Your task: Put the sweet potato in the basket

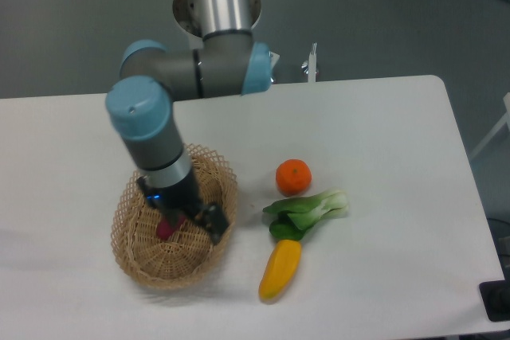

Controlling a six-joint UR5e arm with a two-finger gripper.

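The grey-and-blue robot arm hangs over the oval tan wicker basket. Right of it, the round orange fruit, leafy green vegetable and yellow pepper cluster together on the white table.

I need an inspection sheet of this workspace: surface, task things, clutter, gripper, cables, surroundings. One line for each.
Surface: white table, no spills seen.
Job's things: sweet potato inside the basket, mostly hidden by the gripper.
Clutter: orange fruit, leafy green vegetable, yellow pepper, all right of the basket.
Gripper: gripper over the basket, above the sweet potato; open and empty.
Cables: nothing seen.
Surroundings: grey floor behind the table.
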